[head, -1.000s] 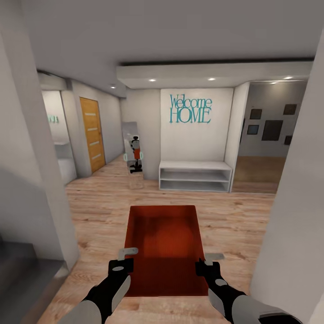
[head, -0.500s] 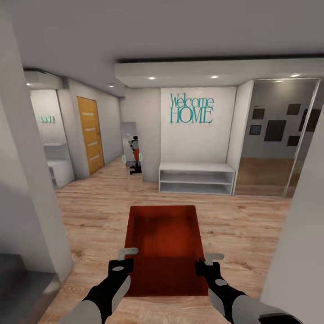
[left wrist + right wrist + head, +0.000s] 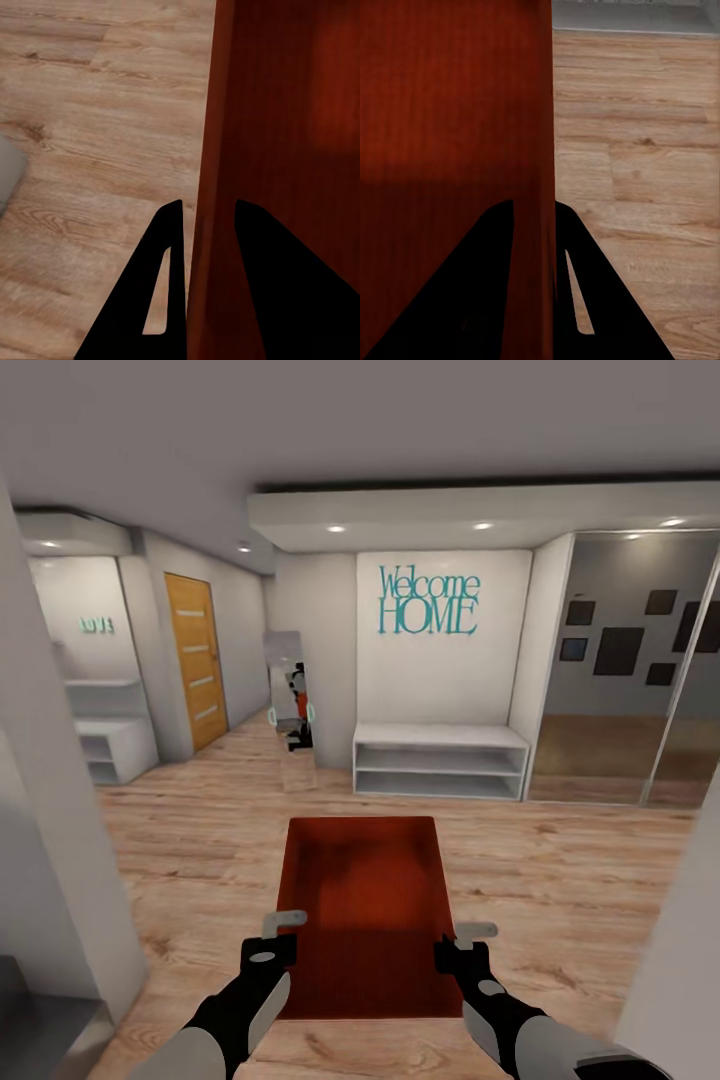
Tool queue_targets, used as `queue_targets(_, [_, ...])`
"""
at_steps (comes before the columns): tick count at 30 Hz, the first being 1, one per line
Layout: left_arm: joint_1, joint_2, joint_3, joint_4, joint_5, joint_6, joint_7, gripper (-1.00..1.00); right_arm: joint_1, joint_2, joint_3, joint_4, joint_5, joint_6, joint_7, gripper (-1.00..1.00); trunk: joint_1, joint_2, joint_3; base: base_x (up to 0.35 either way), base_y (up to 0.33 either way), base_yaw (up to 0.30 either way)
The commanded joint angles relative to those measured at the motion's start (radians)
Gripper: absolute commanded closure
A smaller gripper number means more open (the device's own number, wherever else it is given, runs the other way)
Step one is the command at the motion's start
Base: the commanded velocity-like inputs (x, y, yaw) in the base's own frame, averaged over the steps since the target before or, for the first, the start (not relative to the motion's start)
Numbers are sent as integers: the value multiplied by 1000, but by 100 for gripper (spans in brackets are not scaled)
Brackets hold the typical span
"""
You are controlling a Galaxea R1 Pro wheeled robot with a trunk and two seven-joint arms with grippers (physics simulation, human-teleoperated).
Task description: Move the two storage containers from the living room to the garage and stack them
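I carry one red-orange storage container [image 3: 365, 900], open-topped and empty, held level in front of me over light wood plank flooring. My left gripper [image 3: 281, 937] is shut on its left wall; in the left wrist view the thin wall [image 3: 214, 187] runs between the two black fingers [image 3: 169, 247]. My right gripper [image 3: 458, 943] is shut on the right wall, which stands between its fingers [image 3: 499, 240] in the right wrist view as the container wall [image 3: 546, 150]. The second container, the garage and its concrete floor are out of view.
Ahead stands a white low shelf bench [image 3: 440, 760] under a teal "Welcome HOME" sign [image 3: 428, 600]. A leaning mirror [image 3: 292, 710] reflects me. An orange door [image 3: 193, 660] is at the left, mirrored sliding doors [image 3: 620, 680] at the right. White wall edges [image 3: 50, 840] flank me closely.
The whole view has shifted as I rolled forward through the opening: the side walls have slid outward and more of the hall shows. Both grippers and the container keep their pose.
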Motion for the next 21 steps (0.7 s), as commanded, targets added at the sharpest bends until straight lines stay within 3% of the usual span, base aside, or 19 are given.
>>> queue_targets(1, [-1,0,0,-12,-5,5,8,100,-1,4,-5,3,5,-1,2,100,1,-1,-2,321,0,0])
queue_targets(21, [-1,0,0,-13,-5,5,8,100,-1,4,-5,3,6,-1,2,100,1,-1,-2,321,0,0])
